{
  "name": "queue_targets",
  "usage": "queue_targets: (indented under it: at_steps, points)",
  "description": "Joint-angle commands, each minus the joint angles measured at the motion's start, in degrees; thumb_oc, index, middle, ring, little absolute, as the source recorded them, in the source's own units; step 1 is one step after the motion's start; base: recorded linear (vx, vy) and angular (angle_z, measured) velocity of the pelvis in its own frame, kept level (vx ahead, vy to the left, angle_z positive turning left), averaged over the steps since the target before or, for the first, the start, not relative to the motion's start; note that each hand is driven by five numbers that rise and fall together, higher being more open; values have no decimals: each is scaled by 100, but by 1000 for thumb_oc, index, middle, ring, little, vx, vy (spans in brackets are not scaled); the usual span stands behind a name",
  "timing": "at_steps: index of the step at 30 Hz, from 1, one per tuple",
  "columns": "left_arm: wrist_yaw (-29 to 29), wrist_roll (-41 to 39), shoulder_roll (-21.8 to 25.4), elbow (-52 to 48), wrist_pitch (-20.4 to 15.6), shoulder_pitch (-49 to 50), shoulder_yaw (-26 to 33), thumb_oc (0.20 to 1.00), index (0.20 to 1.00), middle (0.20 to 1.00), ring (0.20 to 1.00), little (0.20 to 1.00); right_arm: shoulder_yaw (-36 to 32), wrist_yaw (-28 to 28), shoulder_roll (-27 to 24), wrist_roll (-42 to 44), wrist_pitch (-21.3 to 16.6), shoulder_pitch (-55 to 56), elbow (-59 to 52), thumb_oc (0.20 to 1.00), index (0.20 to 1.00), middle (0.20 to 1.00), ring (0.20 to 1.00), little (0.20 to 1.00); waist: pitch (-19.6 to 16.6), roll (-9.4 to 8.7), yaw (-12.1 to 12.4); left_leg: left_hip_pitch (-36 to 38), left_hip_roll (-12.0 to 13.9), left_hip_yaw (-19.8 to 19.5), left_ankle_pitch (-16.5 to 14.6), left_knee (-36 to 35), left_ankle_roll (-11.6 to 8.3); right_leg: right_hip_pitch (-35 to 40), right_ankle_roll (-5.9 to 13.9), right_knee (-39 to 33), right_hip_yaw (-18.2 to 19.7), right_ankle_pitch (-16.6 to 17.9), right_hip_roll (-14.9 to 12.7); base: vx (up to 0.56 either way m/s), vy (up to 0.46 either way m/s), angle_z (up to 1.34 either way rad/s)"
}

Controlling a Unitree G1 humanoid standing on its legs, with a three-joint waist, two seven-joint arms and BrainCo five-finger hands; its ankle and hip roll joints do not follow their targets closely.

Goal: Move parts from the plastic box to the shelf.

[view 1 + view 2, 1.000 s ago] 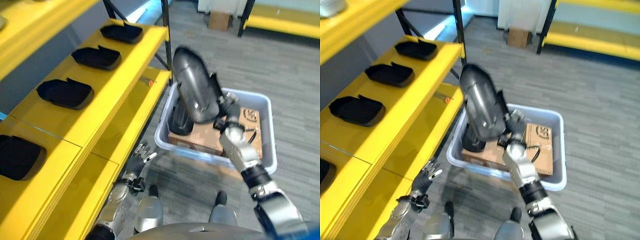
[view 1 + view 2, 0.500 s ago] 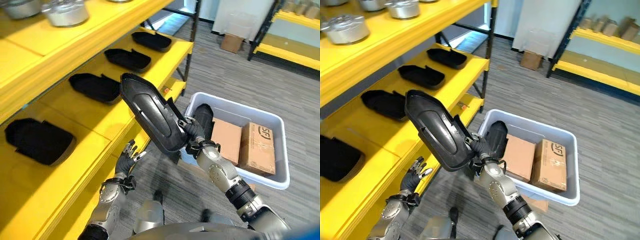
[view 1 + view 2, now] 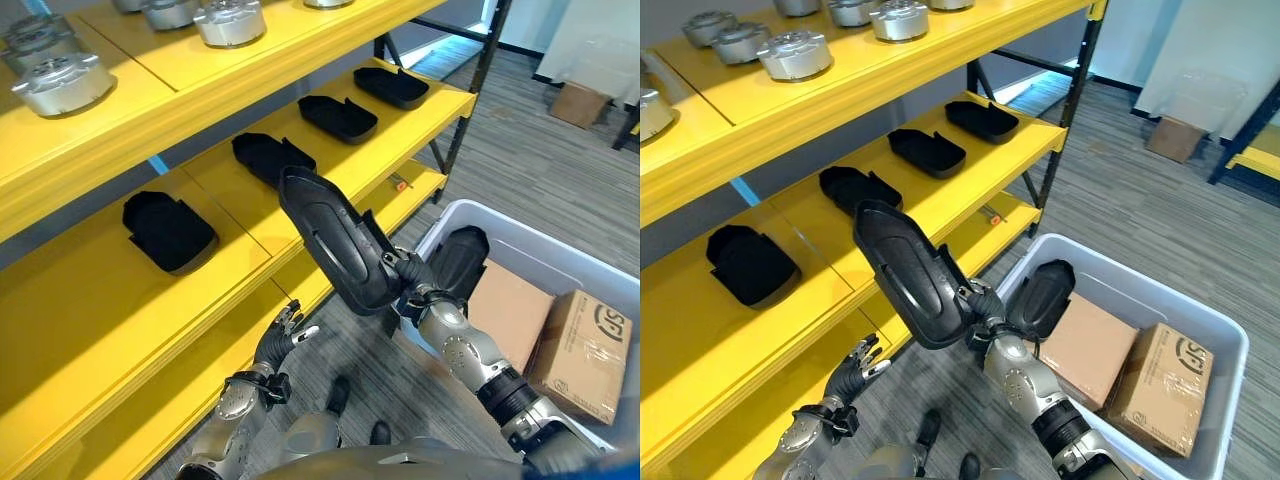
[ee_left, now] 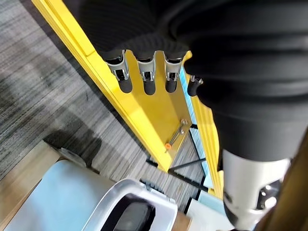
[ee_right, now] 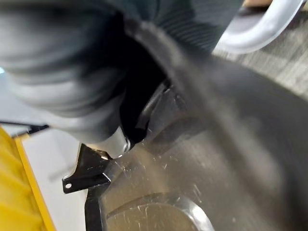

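My right hand (image 3: 412,285) is shut on a long black plastic part (image 3: 335,240), holding it tilted in the air beside the yellow shelf (image 3: 250,215). Close up, the same black part (image 5: 192,159) shows past the hand's cover. Several black parts lie on the middle shelf board, among them one (image 3: 170,230) at the left and one (image 3: 338,117) further along. Another black part (image 3: 458,262) stands in the grey plastic box (image 3: 500,225) on the floor. My left hand (image 3: 285,335) hangs open low beside the lowest shelf board, and its straight fingers (image 4: 144,77) hold nothing.
Two cardboard boxes (image 3: 585,345) lie in the plastic box. Silver metal parts (image 3: 60,75) stand on the top shelf board. A small orange-tipped tool (image 3: 400,183) lies on the lower board. A further cardboard box (image 3: 580,100) sits on the grey carpet by another yellow rack.
The camera has swung left toward the shelf. My right hand still holds the black part, which now sits closer to the middle shelf board. The left hand stays low and open.
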Motion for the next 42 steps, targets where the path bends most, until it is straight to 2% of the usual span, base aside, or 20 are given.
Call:
queue_targets:
  at_steps: [1,4,6,12,15,18,19,24,26,29,30,33,34,36,37,38,39,40,41,42]
  points:
    - [-426,248,134,-249,-12,-385,128,1000,1000,1000,1000,1000,-375,45,324,113,-368,-50,-626,200,200,200,200,200,177,-231,-246,774,-223,1351,-565,411,12,230,932,-652,162,679,-491,-110,21,162]
    - [-490,278,153,-239,33,-414,80,1000,1000,1000,1000,1000,-467,194,289,72,-278,12,-568,200,200,200,200,200,224,-259,-371,721,33,1908,-727,884,-153,224,914,-506,-163,663,-720,-107,75,140]
    - [-492,249,141,-241,67,-447,105,1000,1000,1000,1000,1000,-499,290,273,34,-137,-11,-505,200,200,200,200,200,229,-299,-424,694,361,2186,-660,1262,-259,182,872,-334,-364,616,-903,-114,152,29]
    - [-673,141,87,-141,9,-555,141,1000,1000,1000,1000,1000,-559,419,233,82,6,-166,-221,200,200,200,200,200,183,-230,-569,890,1469,2366,281,1414,-627,34,717,157,-810,316,-1171,-86,250,48]
    - [-690,106,57,-80,-76,-633,106,1000,1000,1000,1000,1000,-591,398,164,96,77,-251,-203,200,200,200,200,200,157,-113,-651,1086,1736,2423,536,1170,-779,-47,707,357,-1003,197,-1314,-82,396,56]
    - [-513,176,68,-164,-113,-672,30,1000,1000,1000,1000,1000,-591,352,141,150,114,-281,-203,200,200,200,200,200,184,29,-643,1111,1656,2342,483,995,-808,-59,749,497,-1015,123,-1413,-96,557,48]
    - [-498,258,105,-218,-118,-673,10,1000,1000,1000,1000,1000,-613,281,145,173,101,-260,-232,200,200,200,200,200,207,82,-639,1153,1566,2438,353,874,-791,-5,804,501,-1042,132,-1480,-99,557,53]
    - [-428,452,255,-369,-149,-577,-33,1000,1000,1000,1000,1000,-658,213,185,229,15,-158,-277,200,200,200,200,200,245,51,-531,1200,1241,2475,-20,619,-662,220,1051,200,-1032,405,-1650,-66,397,37]
    - [-452,366,355,-502,-73,-486,-8,1000,1000,1000,1000,1000,-675,143,176,-39,-155,-91,-375,200,200,200,200,200,248,-31,-433,1296,1024,2478,-299,332,-527,274,1350,-93,-1028,796,-1895,-110,349,12]
    - [-472,345,469,-572,-142,-430,8,1000,1000,1000,1000,1000,-685,93,174,-138,-173,-25,-543,200,200,200,200,200,252,-80,-343,1392,928,2526,-348,88,-461,316,1570,-362,-1133,1201,-2202,-92,254,17]
    - [-491,353,494,-572,-193,-385,12,1000,1000,1000,1000,1000,-700,97,210,-163,-172,20,-595,200,200,200,200,200,248,-107,-260,1419,860,2575,-355,-1,-415,317,1658,-412,-1268,1447,-2443,-100,269,5]
    - [-560,406,524,-569,-269,-331,4,1000,1000,1000,1000,1000,-717,144,242,-256,-135,39,-642,200,200,200,200,200,256,-182,-132,1439,742,2703,-408,-92,-343,269,1756,-514,-1540,1723,-2594,-79,244,7]
    - [-546,433,500,-580,-297,-279,-1,1000,1000,1000,1000,1000,-707,156,281,-222,-34,42,-665,200,200,200,200,200,289,-225,-37,1550,659,2828,-568,-128,-335,204,1920,-496,-1778,1969,-2678,-34,232,-1]
    - [-506,406,479,-603,-322,-235,6,1000,1000,1000,1000,1000,-715,197,317,-199,53,37,-671,200,200,200,200,200,324,-253,42,1613,598,2979,-660,-134,-297,100,2009,-377,-1933,2130,-2745,-56,200,-54]
    - [-473,408,478,-610,-320,-264,-14,1000,1000,1000,1000,1000,-690,200,329,-165,71,17,-685,200,200,200,200,200,342,-265,21,1593,546,3009,-699,-143,-220,-71,1976,-139,-1841,2034,-2608,-75,126,-68]
    - [-479,379,489,-591,-281,-344,-63,1000,1000,1000,1000,1000,-662,166,282,-96,40,41,-742,200,200,200,200,200,343,-256,-80,1526,546,2938,-675,-134,-158,-151,1788,55,-1622,1503,-2122,-113,102,-36]
    - [-509,315,468,-590,-230,-409,-111,1000,1000,1000,1000,1000,-645,89,214,-33,13,93,-849,200,200,200,200,200,354,-293,-183,1407,483,2873,-585,-104,-75,-229,1577,103,-1441,1185,-1674,-60,21,1]
    - [-503,287,447,-599,-207,-417,-131,1000,1000,1000,1000,1000,-639,60,193,-17,16,124,-898,200,200,200,200,200,359,-300,-217,1397,456,2828,-588,-94,-58,-239,1536,134,-1363,1079,-1540,-29,15,47]
    - [-461,233,361,-658,-125,-443,-175,1000,1000,1000,1000,1000,-640,64,143,34,40,204,-975,200,200,200,200,200,369,-329,-304,1369,367,2748,-592,-65,-30,-189,1345,167,-1165,765,-1117,33,18,84]
    - [-426,173,294,-685,-56,-514,-249,1000,1000,1000,1000,1000,-662,49,81,73,8,224,-974,200,200,200,200,200,353,-366,-412,1319,234,2536,-600,-46,-13,-117,1212,-48,-802,693,-854,43,2,68]
